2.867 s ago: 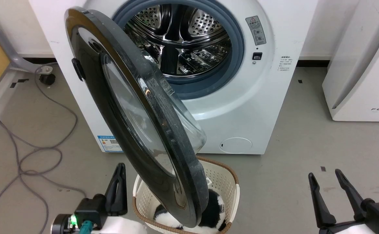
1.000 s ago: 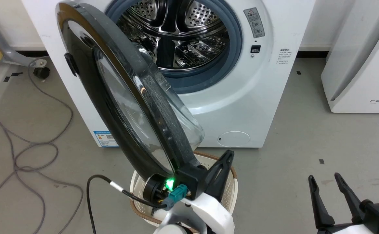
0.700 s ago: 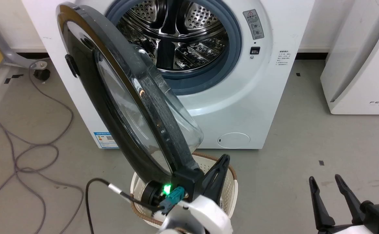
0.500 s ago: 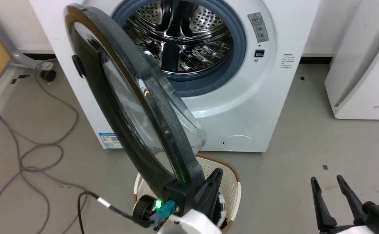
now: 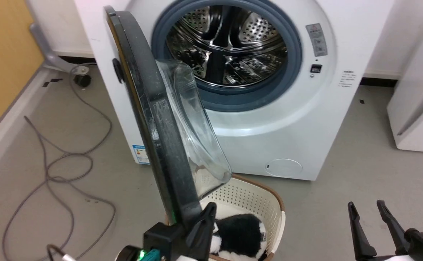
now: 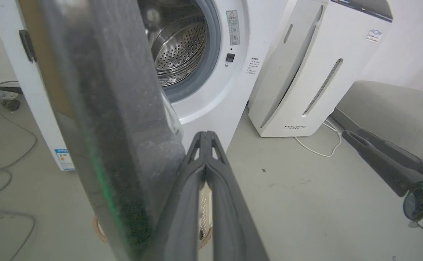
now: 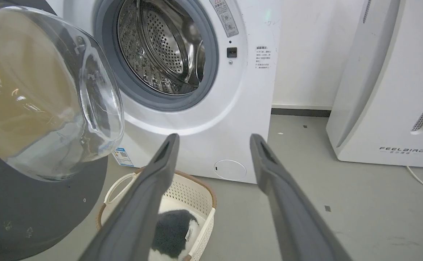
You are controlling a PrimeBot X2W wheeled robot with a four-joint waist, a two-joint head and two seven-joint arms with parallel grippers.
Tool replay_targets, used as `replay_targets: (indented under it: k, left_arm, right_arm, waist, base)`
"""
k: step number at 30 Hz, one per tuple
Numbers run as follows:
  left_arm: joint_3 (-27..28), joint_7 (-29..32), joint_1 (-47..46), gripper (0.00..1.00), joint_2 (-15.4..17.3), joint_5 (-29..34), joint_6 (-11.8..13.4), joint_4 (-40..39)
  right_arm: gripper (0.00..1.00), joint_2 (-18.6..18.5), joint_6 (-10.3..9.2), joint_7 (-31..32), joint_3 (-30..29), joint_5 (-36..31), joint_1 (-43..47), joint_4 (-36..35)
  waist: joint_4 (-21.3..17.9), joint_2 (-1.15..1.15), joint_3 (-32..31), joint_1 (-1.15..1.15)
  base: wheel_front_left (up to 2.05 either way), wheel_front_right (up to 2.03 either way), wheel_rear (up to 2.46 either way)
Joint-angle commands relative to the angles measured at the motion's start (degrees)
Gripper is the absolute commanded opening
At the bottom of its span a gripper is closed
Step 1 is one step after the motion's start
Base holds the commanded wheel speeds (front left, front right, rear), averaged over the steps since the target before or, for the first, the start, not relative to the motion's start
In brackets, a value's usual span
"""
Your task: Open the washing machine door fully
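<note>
The white washing machine point(image 5: 269, 127) stands ahead with its steel drum point(image 5: 229, 43) exposed. The black washing machine door point(image 5: 150, 108) hangs open on its left hinge, nearly edge-on to me, its clear glass bowl point(image 5: 193, 127) bulging to the right. My left gripper point(image 5: 211, 207) is shut, empty, its fingers lying against the inner side of the door's lower rim; the left wrist view shows the fingers point(image 6: 197, 174) together beside the dark door point(image 6: 99, 108). My right gripper point(image 5: 373, 210) is open and empty at the lower right, apart from the door; the right wrist view shows the right gripper point(image 7: 214, 139) facing the machine point(image 7: 211, 108).
A cream laundry basket point(image 5: 255, 203) holding a black-and-white item sits on the floor just under the door. Grey cables point(image 5: 62, 163) lie on the floor at left. A white appliance point(image 7: 389, 90) marked FEELBAIRD stands right of the washer. A yellow wall point(image 5: 1, 65) lies at far left.
The camera has shifted, putting the washer further right. The door has swung further open to the left with my shut left gripper against its lower rim. The right gripper stays put.
</note>
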Motion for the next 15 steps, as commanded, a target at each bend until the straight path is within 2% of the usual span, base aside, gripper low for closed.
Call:
replay_targets:
  k: [1,8,15]
  left_arm:
    - [0.77,0.10,1.03,0.00,0.60,0.58,0.92,-0.91]
    - [4.07,-0.40,4.09,0.00,3.10,1.90,4.38,-4.51]
    - [11.01,-3.12,5.82,0.00,5.48,1.82,7.86,-5.11]
  right_arm:
    - [1.00,0.24,0.29,-0.03,-0.05,-0.26,0.75,-0.36]
    - [1.00,0.24,0.29,0.34,-0.24,-0.51,0.86,-1.06]
    - [1.00,0.24,0.29,0.59,-0.30,-0.61,0.59,-1.72]
  waist:
    - [0.77,0.00,-0.12,0.00]
    - [3.23,0.00,-0.01,0.00]
    - [4.57,0.00,0.68,0.00]
  base:
    - [0.00,0.00,0.00]
    - [0.00,0.00,0.00]
    - [0.00,0.00,0.00]
